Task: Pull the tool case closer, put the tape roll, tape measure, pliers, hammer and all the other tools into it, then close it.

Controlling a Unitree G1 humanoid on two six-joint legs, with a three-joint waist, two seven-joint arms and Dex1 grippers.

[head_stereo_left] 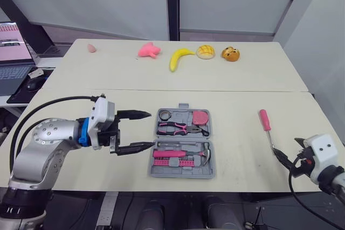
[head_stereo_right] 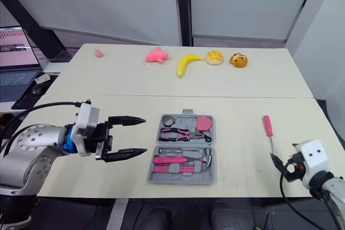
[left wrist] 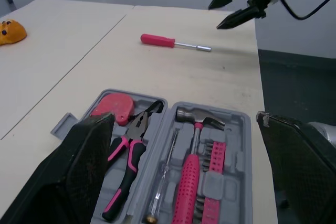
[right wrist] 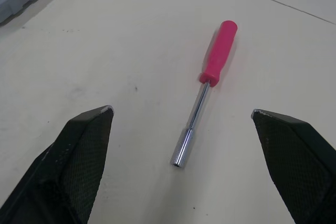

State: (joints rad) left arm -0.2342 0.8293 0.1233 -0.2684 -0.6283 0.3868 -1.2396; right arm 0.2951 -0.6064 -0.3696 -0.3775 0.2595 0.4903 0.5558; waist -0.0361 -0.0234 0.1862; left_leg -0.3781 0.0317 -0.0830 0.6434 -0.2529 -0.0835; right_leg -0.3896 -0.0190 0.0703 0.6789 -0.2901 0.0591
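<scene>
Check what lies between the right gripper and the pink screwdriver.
Only bare table. In the right wrist view the pink screwdriver lies just ahead of the open right gripper, and no other tool sits in that stretch.

Banana (head_stereo_left: 180, 57), bun (head_stereo_left: 205, 51), laptop (head_stereo_left: 13, 68), mouse (head_stereo_left: 35, 83)

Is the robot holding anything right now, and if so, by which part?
Nothing. Both are open and empty: the left gripper beside the tool case, the right gripper near the screwdriver.
</scene>
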